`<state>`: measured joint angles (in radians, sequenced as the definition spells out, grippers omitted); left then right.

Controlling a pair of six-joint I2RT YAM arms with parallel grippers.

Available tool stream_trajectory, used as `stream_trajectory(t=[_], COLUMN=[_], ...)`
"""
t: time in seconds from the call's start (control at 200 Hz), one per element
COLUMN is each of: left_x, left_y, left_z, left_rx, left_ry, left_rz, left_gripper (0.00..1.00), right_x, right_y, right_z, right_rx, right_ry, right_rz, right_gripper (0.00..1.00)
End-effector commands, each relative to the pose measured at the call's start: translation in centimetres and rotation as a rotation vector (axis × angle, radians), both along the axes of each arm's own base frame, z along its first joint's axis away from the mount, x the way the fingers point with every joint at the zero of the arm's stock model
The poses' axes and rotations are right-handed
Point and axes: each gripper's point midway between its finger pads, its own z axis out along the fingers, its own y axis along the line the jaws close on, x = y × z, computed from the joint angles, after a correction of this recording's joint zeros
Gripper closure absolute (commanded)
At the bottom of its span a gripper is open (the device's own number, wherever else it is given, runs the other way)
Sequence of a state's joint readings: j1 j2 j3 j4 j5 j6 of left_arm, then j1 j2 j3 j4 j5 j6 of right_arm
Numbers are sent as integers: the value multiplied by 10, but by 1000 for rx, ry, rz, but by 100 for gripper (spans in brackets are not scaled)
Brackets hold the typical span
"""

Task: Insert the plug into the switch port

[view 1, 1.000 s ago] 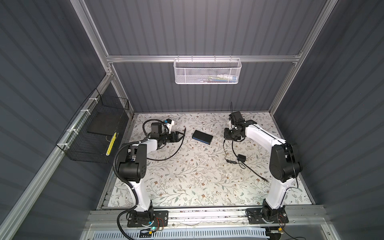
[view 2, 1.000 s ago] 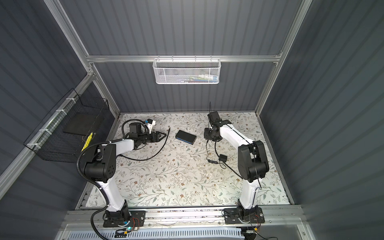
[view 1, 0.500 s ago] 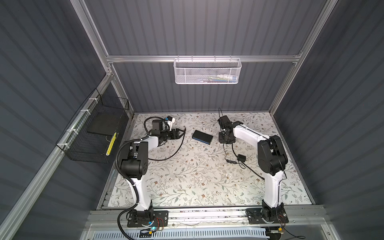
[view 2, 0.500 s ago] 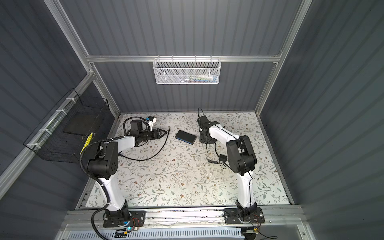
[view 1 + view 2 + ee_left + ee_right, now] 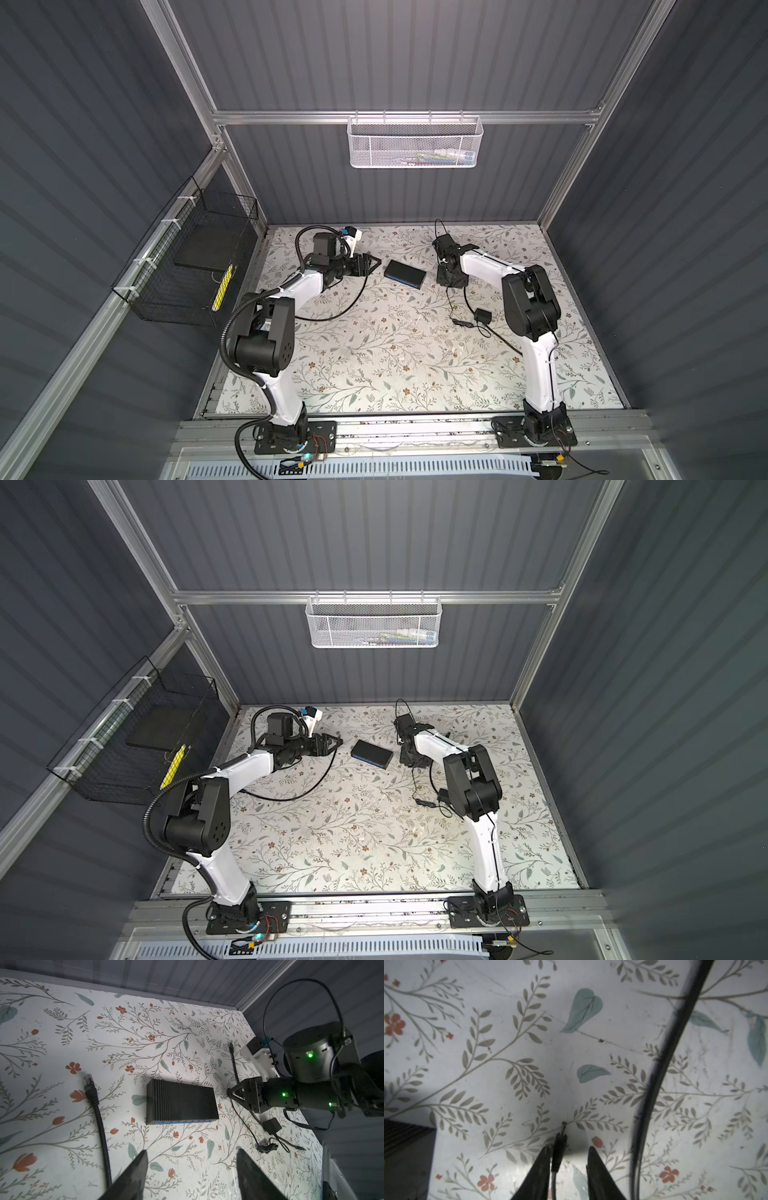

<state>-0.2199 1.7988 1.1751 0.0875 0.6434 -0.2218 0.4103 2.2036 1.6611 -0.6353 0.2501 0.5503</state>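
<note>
Since the right tool (image 5: 569, 1149) neared the switch (image 5: 405, 274), it seemingly straddles the plug (image 5: 559, 1147).

The table (image 5: 395, 374) lies open in front; near its back edge, network cable (image 5: 101, 1124) and power cord (image 5: 233, 1064) flank the black box (image 5: 405, 274).

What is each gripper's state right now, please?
Left gripper: open, holding nothing.
Right gripper: open, jaws either side of the plug, not yet clamped.
</note>
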Motion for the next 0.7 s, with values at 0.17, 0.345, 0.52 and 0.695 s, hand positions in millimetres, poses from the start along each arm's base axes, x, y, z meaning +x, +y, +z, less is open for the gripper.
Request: stream_trajectory(t=[0.17, 0.345, 0.52, 0.695], left_x=[-25, -33, -43, -50], left_y=[4, 6, 7, 11], left_z=[6, 16, 24, 30], left_rx=[61, 64, 51, 60], left_ry=[34, 20, 13, 6], left_rz=[3, -3, -1, 4], left_gripper=[33, 33, 33, 33], right_x=[4, -5, -11, -15], right_y=[4, 2, 3, 4], right_z=[-19, -22, -25, -32], right_rx=[39, 51, 62, 62], right_ry=[15, 10, 9, 17], right_rz=[-20, -39, -50, -53], right_gripper=[78, 81, 81, 82])
